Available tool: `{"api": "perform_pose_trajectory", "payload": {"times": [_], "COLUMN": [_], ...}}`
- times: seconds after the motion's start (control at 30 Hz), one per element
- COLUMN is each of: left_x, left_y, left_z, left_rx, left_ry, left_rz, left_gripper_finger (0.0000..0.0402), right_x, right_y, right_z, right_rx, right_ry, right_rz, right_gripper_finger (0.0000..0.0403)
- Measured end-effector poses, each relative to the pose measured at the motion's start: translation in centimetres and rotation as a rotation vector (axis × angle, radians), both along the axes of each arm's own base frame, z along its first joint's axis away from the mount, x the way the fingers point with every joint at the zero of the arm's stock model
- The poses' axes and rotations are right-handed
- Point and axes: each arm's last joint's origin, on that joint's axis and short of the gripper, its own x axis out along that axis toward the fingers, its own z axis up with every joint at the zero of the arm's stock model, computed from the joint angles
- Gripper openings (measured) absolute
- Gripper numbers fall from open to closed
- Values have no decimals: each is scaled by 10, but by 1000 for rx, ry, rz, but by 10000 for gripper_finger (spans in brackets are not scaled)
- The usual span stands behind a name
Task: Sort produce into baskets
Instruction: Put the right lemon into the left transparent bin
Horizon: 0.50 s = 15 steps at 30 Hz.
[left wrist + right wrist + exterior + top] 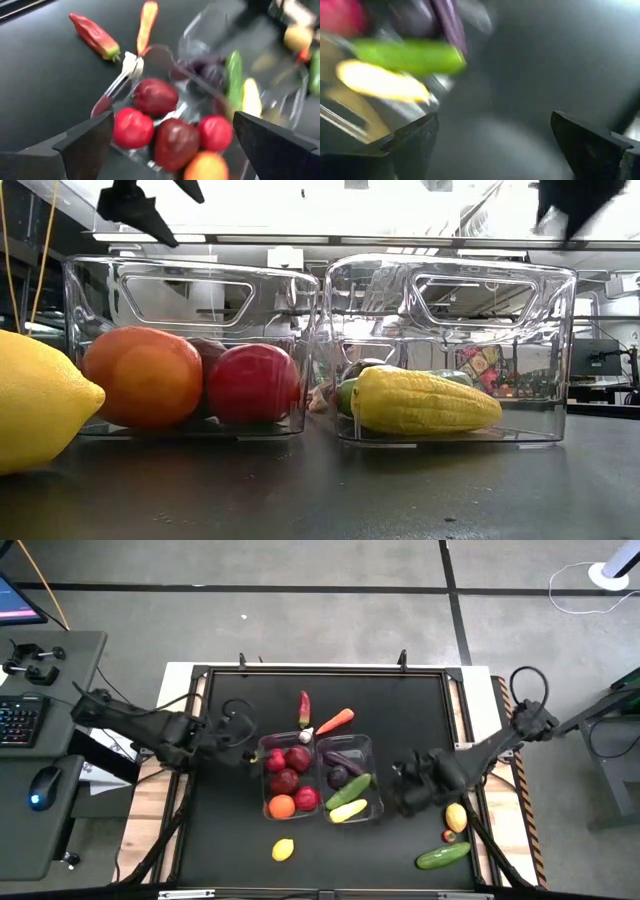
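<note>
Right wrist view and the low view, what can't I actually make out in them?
- Right wrist view: motion blur smears the cucumber and corn; the bin's outline is lost.
- Low view: the orange and front apple hide the fruit behind them.
- Low view: the lemon is cut by the picture's left edge.

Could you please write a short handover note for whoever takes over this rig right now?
Left gripper: open, empty, beside the left basket.
Right gripper: open, empty, just right of the right basket.
Done: left basket holds red apples and an orange; right basket holds an eggplant, a cucumber and a yellow corn cob.
Left on the table: chili, carrot, front lemon, and, right front, an orange-yellow oval item and second cucumber.
</note>
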Motion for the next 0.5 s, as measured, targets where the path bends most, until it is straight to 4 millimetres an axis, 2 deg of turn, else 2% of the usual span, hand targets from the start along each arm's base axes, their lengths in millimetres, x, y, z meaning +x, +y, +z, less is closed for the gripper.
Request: {"api": "perform_pose_trajectory", "payload": {"times": [0.07, 0.2, 0.33, 0.5], "left_x": [-4, -6, -5, -4], "left_y": [-2, -3, 0, 1], "left_z": [-1, -1, -1, -1], "left_rx": [1, 7, 12, 7], "left_ry": [-33, -44, -43, -32], "left_rz": [31, 37, 46, 34], "left_gripper_finger": [397, 397, 397, 397], "right_x": [-12, -40, -59, -68], "right_y": [11, 22, 20, 17], "right_z": [-20, -61, -88, -117], "right_rx": [84, 224, 241, 352], "right_ry": [78, 341, 512, 625], "right_rz": [-98, -276, -371, -433], "right_gripper_finger": [374, 374, 374, 374]}}
